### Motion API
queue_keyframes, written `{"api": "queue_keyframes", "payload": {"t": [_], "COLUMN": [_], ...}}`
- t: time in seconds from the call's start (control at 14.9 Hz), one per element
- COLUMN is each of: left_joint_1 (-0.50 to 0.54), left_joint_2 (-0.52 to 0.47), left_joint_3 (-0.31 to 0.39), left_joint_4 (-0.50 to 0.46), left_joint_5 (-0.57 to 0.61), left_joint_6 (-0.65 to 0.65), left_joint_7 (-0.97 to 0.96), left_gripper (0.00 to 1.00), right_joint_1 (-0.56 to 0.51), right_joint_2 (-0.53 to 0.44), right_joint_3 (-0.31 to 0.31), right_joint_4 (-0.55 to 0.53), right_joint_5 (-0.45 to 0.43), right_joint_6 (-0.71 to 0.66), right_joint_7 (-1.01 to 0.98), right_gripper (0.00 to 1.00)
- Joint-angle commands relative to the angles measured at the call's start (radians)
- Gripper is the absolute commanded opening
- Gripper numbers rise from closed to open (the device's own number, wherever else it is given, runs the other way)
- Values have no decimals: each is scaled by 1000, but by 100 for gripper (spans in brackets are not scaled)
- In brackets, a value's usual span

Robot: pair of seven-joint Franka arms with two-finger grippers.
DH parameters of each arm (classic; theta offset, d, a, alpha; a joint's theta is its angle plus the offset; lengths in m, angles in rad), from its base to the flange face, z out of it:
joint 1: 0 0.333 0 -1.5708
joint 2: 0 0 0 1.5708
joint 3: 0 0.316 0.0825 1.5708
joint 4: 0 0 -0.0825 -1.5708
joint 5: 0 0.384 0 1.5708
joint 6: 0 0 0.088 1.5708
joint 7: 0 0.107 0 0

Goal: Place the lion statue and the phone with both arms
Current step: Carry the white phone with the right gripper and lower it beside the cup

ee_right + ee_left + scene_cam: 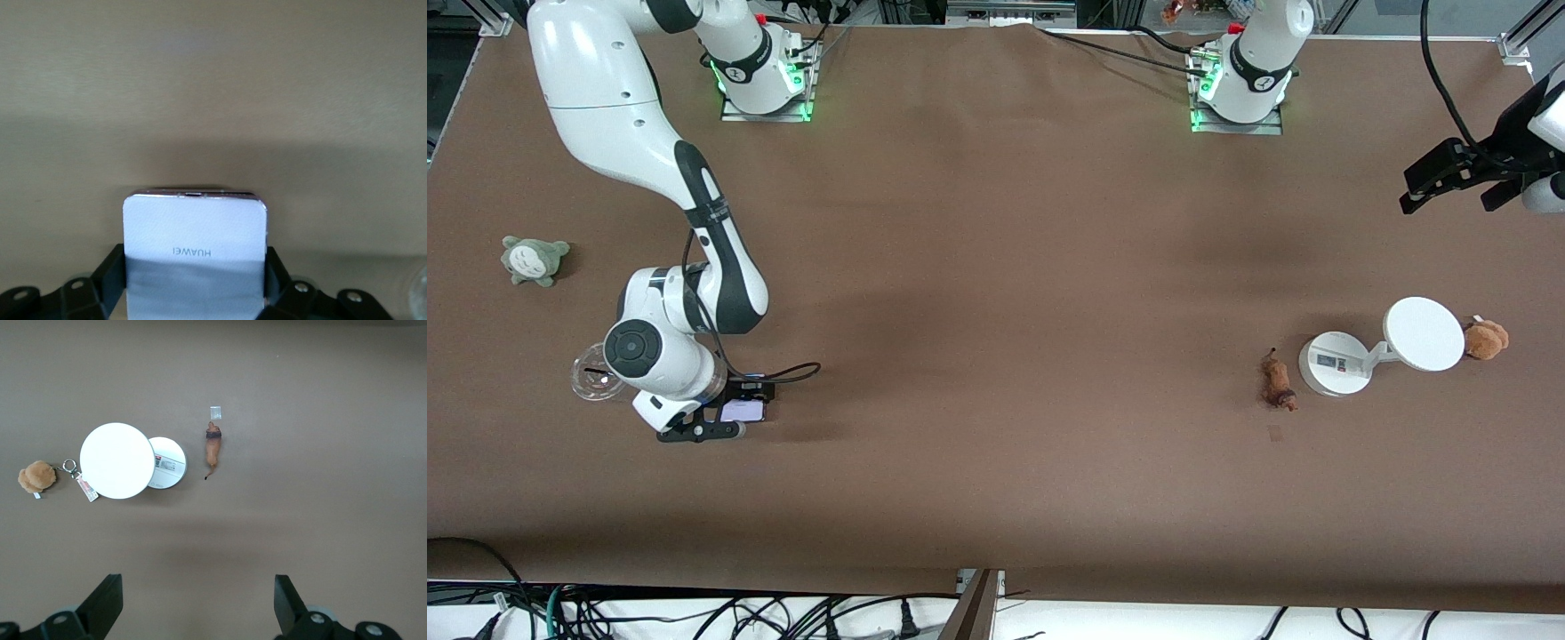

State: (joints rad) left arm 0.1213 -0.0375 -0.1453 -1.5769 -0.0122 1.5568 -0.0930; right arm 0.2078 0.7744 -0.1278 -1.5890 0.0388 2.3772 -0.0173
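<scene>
grey plush (534, 260): lies on the counter (996, 356) at the right arm's end, at about 11 o'clock from the right gripper
clear lid (590, 376): flat on the counter, partly under the right arm's wrist, at about 9 o'clock from the phone
right gripper (734, 420): down low at the counter, its fingers (113, 270) closed on the long sides of the phone
phone (743, 410): pale lavender-white slab held between the right gripper's fingers, low at the counter; the right wrist view shows its pale back with lettering (195, 257)
lion statue (1278, 381): lies on the counter toward the left arm's end, at about 9 o'clock from the stand's base and just beside it, not touching; dark head end nearer the front camera
white stand (1335, 363): round base on the counter, with its white disc (1424, 333) at about 2 o'clock from the base
brown plush (1486, 339): at 3 o'clock from the disc, right at its rim
left gripper (1454, 182): up over the counter's left-arm end, at about 12 o'clock from the disc, holding nothing, its fingers (107, 603) spread wide
</scene>
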Motion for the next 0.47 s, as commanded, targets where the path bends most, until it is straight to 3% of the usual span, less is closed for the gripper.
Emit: {"api": "queue_keyframes", "payload": {"t": [0.0,0.4], "left_joint_1": [-3,-12], "left_joint_2": [42,48], "left_joint_3": [0,-7], "left_joint_4": [48,48], "left_joint_5": [0,0], "left_joint_6": [-18,-23], "left_joint_7": [10,10], "left_gripper": [100,100], "right_joint_1": [-54,-77], "right_joint_2": [8,13], "right_joint_3": [11,11], "right_joint_4": [3,4], "right_joint_5": [13,13], "right_joint_6": [30,31], "right_joint_7": [-91,-127], "right_gripper": [0,0]}}
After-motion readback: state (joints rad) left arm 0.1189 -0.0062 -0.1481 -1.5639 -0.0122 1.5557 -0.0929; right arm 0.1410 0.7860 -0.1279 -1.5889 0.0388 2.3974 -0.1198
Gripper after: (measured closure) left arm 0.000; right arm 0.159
